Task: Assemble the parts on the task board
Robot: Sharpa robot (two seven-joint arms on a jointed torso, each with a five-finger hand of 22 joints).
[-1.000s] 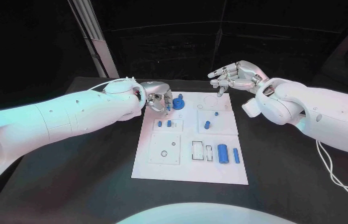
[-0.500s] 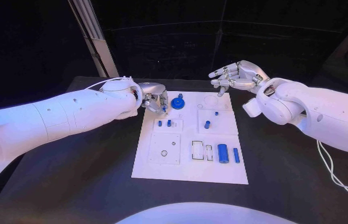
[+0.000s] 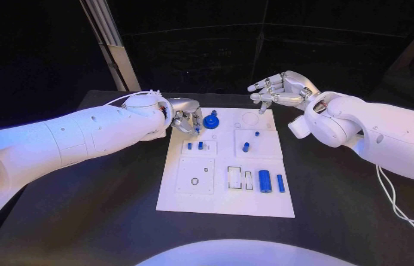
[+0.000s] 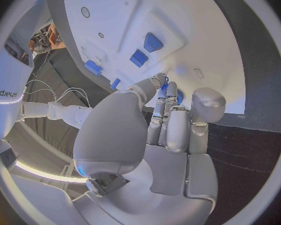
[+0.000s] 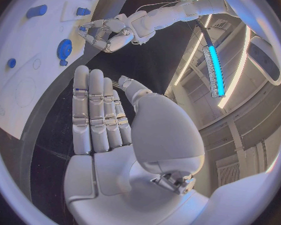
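My left hand (image 3: 183, 118) sits at the upper left corner of the task board (image 3: 226, 203), fingers curled together around a small blue part (image 3: 197, 122); I can't tell whether it truly grips it. Just right of it stands a round blue part (image 3: 212, 122). My right hand (image 3: 282, 89) hovers in the upper right of the frame above the board's far edge, fingers loosely apart, holding nothing.
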